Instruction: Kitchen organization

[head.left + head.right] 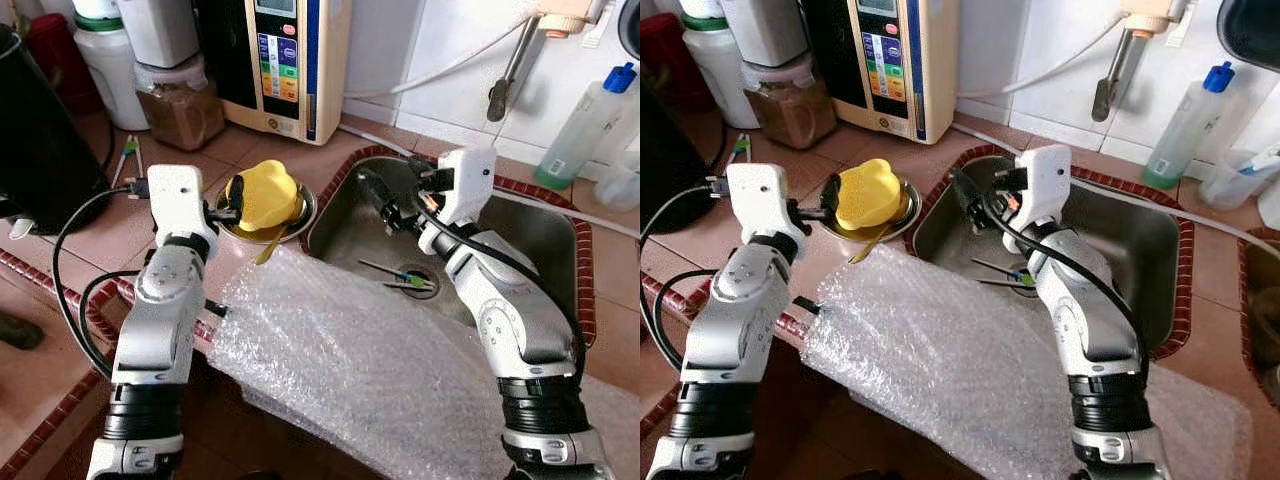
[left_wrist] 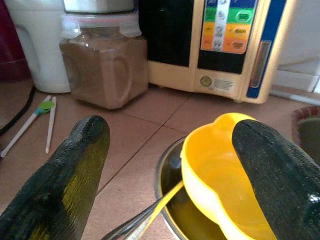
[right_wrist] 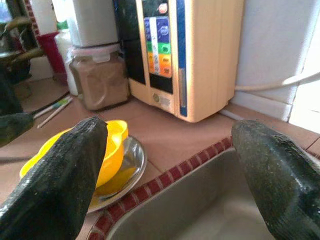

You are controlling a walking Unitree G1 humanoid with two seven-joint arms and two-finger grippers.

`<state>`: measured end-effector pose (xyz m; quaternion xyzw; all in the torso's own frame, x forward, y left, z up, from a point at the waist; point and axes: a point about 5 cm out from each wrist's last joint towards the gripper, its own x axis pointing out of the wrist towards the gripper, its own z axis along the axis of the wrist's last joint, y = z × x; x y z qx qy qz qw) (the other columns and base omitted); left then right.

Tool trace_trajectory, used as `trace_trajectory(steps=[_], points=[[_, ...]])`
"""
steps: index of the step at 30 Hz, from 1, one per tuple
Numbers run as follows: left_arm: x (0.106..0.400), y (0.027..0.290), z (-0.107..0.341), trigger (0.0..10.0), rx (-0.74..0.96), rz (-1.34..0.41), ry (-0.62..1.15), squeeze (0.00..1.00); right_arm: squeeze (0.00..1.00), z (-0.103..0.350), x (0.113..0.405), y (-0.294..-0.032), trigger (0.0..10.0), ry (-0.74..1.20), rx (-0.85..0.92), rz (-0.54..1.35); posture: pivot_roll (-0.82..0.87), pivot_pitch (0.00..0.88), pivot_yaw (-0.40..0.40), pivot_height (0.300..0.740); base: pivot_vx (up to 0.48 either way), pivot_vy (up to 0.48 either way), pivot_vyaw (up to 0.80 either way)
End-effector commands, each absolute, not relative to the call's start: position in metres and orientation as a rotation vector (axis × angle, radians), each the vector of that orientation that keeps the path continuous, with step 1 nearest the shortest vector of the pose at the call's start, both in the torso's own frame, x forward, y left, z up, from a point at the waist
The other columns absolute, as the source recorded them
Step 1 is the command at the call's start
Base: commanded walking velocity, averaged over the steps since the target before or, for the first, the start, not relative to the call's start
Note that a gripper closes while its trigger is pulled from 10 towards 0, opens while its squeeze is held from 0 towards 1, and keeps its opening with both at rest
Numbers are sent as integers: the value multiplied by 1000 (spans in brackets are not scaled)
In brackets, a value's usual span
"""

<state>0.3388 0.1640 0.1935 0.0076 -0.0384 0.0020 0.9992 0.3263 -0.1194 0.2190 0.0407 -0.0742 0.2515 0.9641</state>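
Yellow plastic, moulded into a lobed cup (image 1: 264, 196), is resting tilted inside a shallow round steel dish (image 1: 303, 211) on the terracotta-tiled table (image 1: 100, 240), just beside the left rim of the stainless steel sink (image 1: 545, 240). A thin utensil handle (image 1: 268, 248) is being propped out of the dish toward the sheet of clear bubble wrap (image 1: 350, 350) that is being draped over the table's front edge.

The left claw (image 1: 233, 200) is being held released at the cup's left side, very close to its wall; whether it is touching cannot be told. In the left wrist view its black fingers (image 2: 82, 165) are being spread wide, with the cup lying ahead and toward one finger rather than centred in the gap. The cup's long axis is being judged as running roughly away from this claw, toward the sink.

The right claw (image 1: 378, 196) is being held released above the sink's far-left corner, pointing toward the dish, with the tiled sink rim between them. Green-tipped chopsticks (image 1: 405, 280) are lying by the drain below it.

The left claw is being judged the nearer, so a short sideways shift to centre the cup between its fingers is probably what the coming grasp is turning on.
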Motion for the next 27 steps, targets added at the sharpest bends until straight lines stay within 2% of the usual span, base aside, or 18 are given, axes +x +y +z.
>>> trace_trajectory(steps=[1,5,12,15,21,27], points=[[344,164,196,10000,12,-16,-67,0,0,216,322,-121,10000,-122,59,529,-52,121,10,740,0,0,0],[352,166,203,10000,20,-30,-71,0,0,210,318,-129,10000,-117,69,463,-62,117,19,740,0,0,0],[356,168,194,10000,-26,27,1,0,0,191,307,-130,10000,-66,45,465,-63,118,12,740,0,0,0],[355,159,176,10000,-32,-24,104,0,0,188,309,-141,10000,-86,-23,408,-57,122,3,740,0,0,0],[361,156,166,10000,-33,-49,156,0,0,191,312,-158,10000,-117,-50,303,-62,126,3,740,0,0,0],[372,156,169,10000,-61,-40,180,0,0,192,308,-152,10000,-131,-30,284,-80,123,9,740,0,0,0]])
